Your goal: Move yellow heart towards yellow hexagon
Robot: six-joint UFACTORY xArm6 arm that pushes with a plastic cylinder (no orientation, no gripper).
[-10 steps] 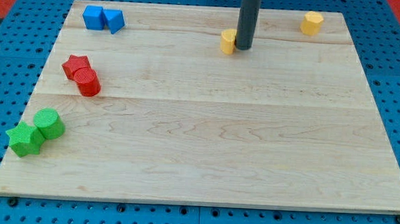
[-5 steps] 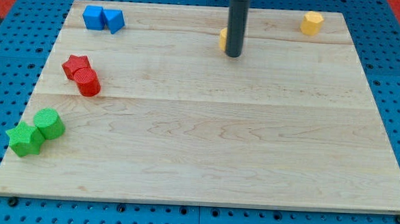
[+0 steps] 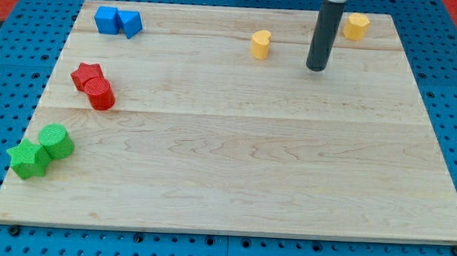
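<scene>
The yellow heart (image 3: 260, 45) lies near the view's top, a little right of the middle. The yellow hexagon (image 3: 357, 26) lies at the view's top right. My tip (image 3: 316, 68) is on the board between them, to the right of and slightly below the heart, and below-left of the hexagon. It touches neither block.
A blue cube (image 3: 106, 20) and a blue triangle (image 3: 130, 23) sit together at the top left. A red star (image 3: 86, 75) and a red cylinder (image 3: 100, 95) touch at the left. A green cylinder (image 3: 56, 142) and a green star (image 3: 28, 159) sit at the lower left.
My tip has moved right, from just beside the yellow heart to a spot between the heart and the hexagon. The heart has barely moved.
</scene>
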